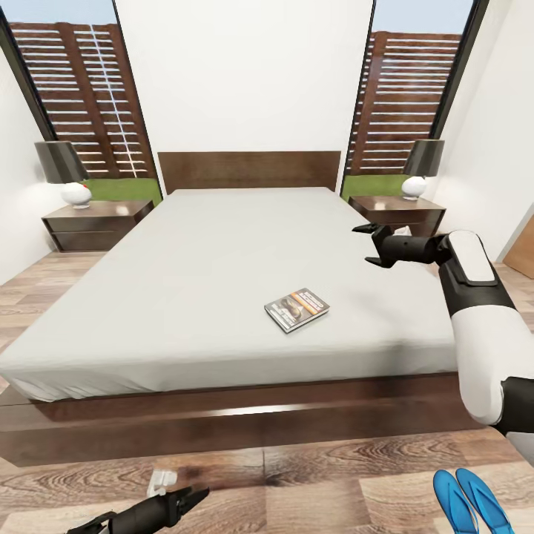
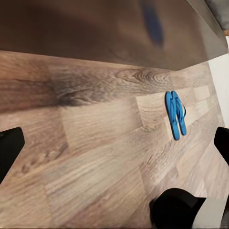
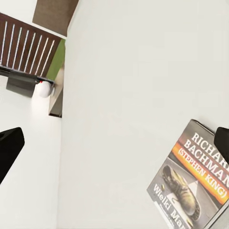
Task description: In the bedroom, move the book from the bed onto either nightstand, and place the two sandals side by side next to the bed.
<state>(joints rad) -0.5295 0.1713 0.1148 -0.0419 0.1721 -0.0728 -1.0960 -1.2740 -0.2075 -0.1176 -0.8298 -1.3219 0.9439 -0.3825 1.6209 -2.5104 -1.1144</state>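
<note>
Right wrist view: book (image 3: 193, 183) cover reads "RICHARD BACHMAN (STEPHEN KING)"; both arms' jaws spread apart, holding nothing.

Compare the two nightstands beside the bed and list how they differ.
The left nightstand stands beside the bed on the picture's left and shows its whole top and front. The right nightstand is on the right, partly hidden behind the right hand. The left one's lamp looks larger in view than the right one's lamp. Both are low, dark brown, each bearing a dark-shaded, white-based lamp.

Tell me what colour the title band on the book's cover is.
Orange, on the book's dark cover; it reads best in the right wrist view.
</note>
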